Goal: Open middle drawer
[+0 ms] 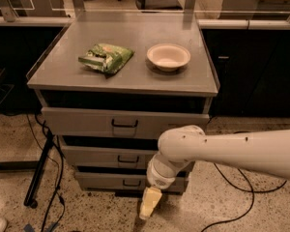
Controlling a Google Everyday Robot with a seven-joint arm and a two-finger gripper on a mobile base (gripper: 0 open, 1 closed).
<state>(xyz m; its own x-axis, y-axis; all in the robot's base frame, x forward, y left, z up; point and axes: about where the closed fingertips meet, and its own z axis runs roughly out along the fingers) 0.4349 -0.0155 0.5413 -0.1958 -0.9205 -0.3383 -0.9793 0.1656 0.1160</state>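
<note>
Middle drawer appears shut

The middle drawer (96, 156), grey metal with a small black handle (128, 159) at front centre, sits level, second of three below the tabletop's front edge, right end hidden by the arm. The gripper (150, 203) hangs lower, before the bottom drawer

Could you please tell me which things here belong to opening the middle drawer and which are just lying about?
For the job: middle drawer, its black handle, and the pincer, low near the floor in front of the bottom drawer.
Lying about: green bag and white bowl, both on the cabinet top; top drawer.
</note>
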